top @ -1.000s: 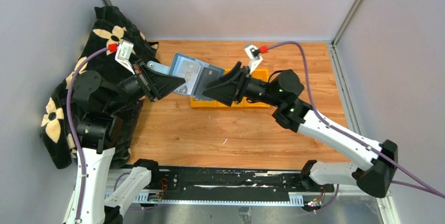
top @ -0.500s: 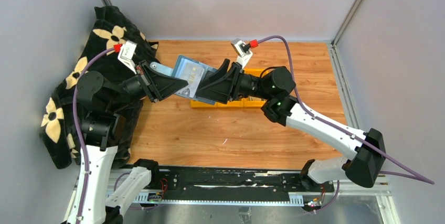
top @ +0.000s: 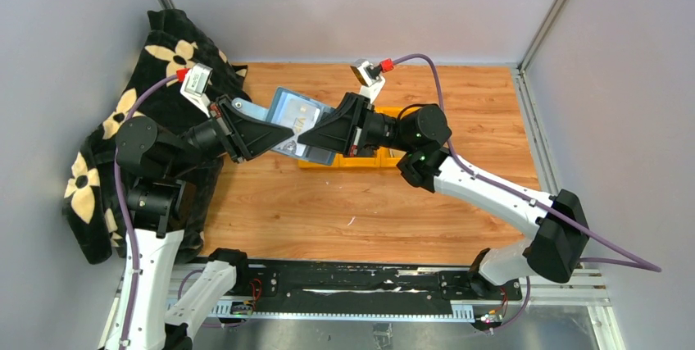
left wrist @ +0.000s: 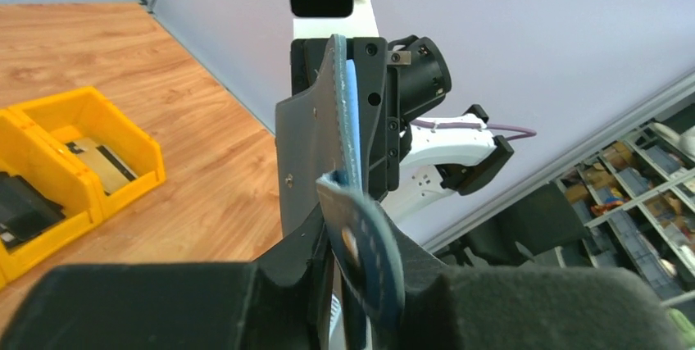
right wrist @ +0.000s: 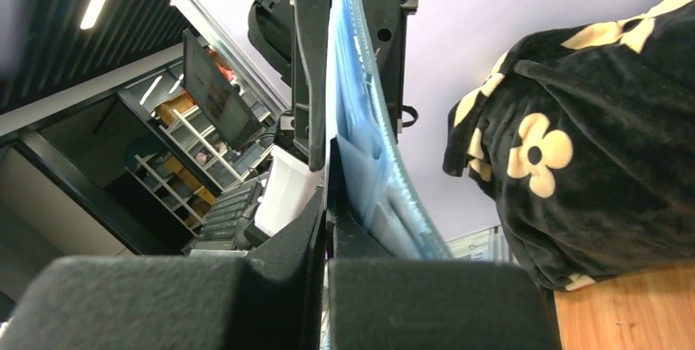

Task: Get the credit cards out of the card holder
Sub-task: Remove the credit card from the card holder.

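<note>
The teal-blue card holder (top: 287,108) hangs open in the air above the table's far middle. My left gripper (top: 274,131) is shut on its left side, and the strap tab (left wrist: 361,260) with its round snap lies across those jaws. A silvery credit card (top: 297,130) shows in the pale-blue inside. My right gripper (top: 311,142) meets the holder from the right, jaws shut on that card's edge. In the right wrist view the holder (right wrist: 361,120) stands edge-on just past my shut right gripper (right wrist: 328,202). In the left wrist view the holder (left wrist: 351,120) rises from my left gripper (left wrist: 352,227).
A row of yellow bins (top: 393,157) stands on the wooden table under the right gripper; one bin (left wrist: 74,145) holds a flat card, another a dark one. A black cloth with cream flowers (top: 164,63) drapes over the left side behind the left arm.
The right gripper moved left onto the open holder and closed its jaws. The left gripper kept its hold and barely shifted.
</note>
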Controlling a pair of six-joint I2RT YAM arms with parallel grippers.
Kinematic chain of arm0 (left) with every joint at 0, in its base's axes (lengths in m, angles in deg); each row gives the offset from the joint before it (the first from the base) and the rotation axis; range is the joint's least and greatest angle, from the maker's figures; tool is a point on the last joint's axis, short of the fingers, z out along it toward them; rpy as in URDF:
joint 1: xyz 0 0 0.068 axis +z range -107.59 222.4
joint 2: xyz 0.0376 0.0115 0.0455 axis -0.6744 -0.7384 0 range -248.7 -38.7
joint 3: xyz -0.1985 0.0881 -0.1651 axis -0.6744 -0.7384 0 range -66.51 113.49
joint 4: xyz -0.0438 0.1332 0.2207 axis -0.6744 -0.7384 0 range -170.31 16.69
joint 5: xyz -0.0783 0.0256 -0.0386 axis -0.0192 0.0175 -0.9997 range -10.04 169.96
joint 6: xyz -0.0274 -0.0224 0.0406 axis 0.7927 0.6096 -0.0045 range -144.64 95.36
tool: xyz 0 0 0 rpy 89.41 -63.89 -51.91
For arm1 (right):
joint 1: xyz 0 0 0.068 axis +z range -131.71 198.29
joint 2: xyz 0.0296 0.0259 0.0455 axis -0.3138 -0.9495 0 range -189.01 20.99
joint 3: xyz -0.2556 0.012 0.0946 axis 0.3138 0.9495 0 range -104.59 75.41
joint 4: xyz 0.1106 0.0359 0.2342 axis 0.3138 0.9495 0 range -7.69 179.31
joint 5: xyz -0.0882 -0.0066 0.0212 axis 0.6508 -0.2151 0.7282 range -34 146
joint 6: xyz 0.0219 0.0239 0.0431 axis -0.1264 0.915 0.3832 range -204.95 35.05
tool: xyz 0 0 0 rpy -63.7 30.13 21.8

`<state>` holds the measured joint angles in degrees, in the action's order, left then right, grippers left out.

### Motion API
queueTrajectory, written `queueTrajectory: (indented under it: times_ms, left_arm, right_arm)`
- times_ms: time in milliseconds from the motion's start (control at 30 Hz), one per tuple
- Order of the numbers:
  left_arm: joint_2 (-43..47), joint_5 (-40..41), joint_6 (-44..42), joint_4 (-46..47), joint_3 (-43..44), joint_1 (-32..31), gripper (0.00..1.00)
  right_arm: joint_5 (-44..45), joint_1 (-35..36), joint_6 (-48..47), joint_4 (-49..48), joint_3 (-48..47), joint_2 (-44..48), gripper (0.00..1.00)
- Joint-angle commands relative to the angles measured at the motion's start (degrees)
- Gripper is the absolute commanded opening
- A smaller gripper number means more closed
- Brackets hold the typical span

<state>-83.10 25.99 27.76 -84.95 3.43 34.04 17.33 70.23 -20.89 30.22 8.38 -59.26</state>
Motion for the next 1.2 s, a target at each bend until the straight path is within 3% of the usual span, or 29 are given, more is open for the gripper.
queueTrajectory:
  times_ms: [0, 233, 567, 833, 1067, 1167]
  left_arm:
    - [0.3, -4.1, 3.4, 3.2, -0.7, -0.1, 0.26]
    - [-0.2, -5.0, 6.6, 5.6, -1.4, -0.1, 0.31]
    - [-0.8, -4.9, 8.2, 8.6, 0.6, 0.0, 0.11]
    - [-0.7, -4.4, 7.8, 8.9, 0.9, 0.0, 0.06]
    - [-1.0, -3.7, 1.5, 6.3, 4.0, 0.4, 0.01]
    - [-1.5, -2.5, -4.7, -0.5, 7.5, 0.4, 0.00]
  right_arm:
    - [-0.6, -0.4, 1.3, -5.2, -1.1, 0.6, 0.00]
    - [-1.6, 0.0, 0.8, -5.7, -0.2, 1.4, 0.00]
    - [-2.1, 0.0, -0.1, -6.6, 3.5, 3.7, 0.00]
    - [-1.4, 0.0, -1.0, -6.3, 5.6, 5.6, 0.00]
    - [-3.6, -3.3, -0.9, -2.6, 7.8, 8.8, 0.00]
    - [-4.1, -7.1, -0.8, -0.4, 11.2, 12.5, 0.00]
